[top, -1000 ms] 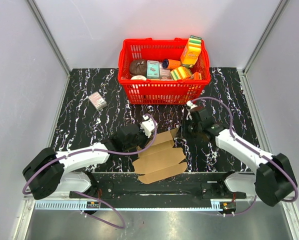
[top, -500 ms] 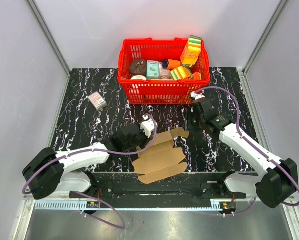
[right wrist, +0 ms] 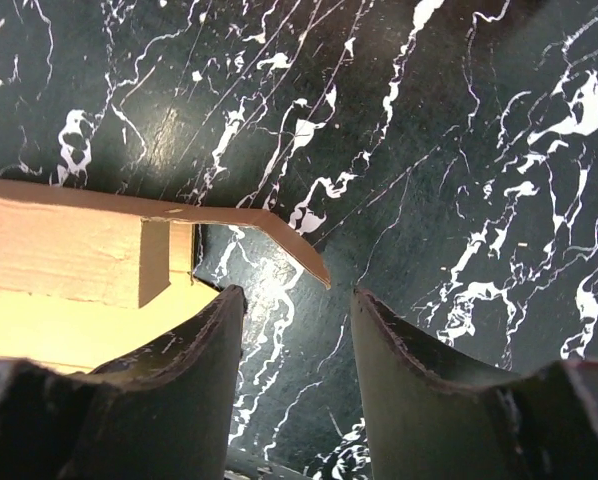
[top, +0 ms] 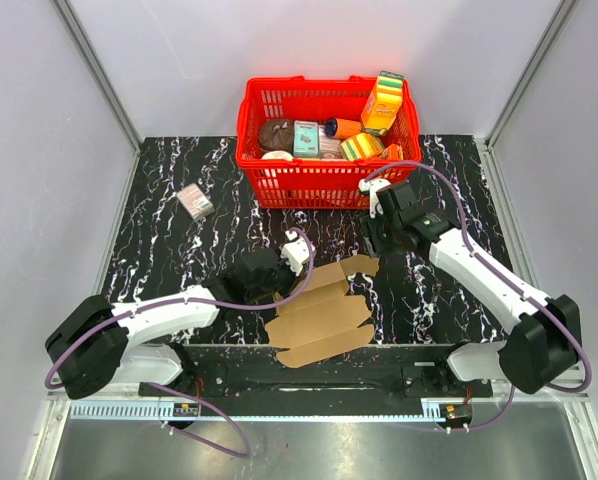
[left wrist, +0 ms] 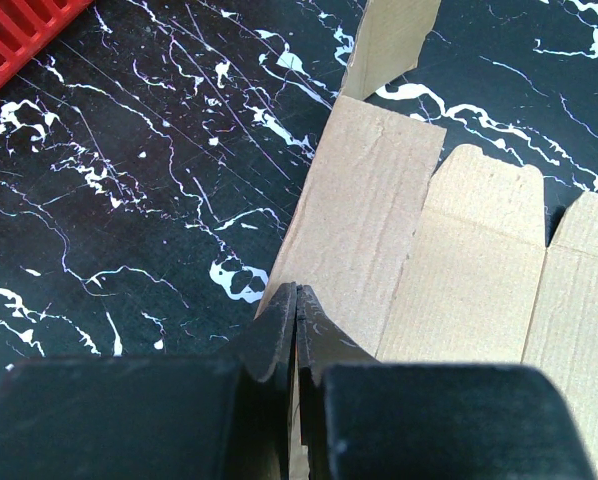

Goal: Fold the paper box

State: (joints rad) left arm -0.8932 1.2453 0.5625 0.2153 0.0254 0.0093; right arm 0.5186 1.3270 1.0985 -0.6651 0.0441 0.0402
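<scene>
Black marbled table (top: 169, 260) bears the paper box (top: 319, 318), one edge clenched by the left gripper (left wrist: 297, 315), seemingly as anchor, while the right gripper (right wrist: 297, 345) hovers spread-fingered beside its flap (right wrist: 229, 218).

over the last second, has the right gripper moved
Yes. The right gripper has shifted away from the arm bases, closer to the red basket, jaws open near the far flap of the paper box.

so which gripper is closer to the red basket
Right. The right gripper hangs open just in front of the red basket; the left gripper is nearer the bases, shut on the edge of the paper box.
</scene>
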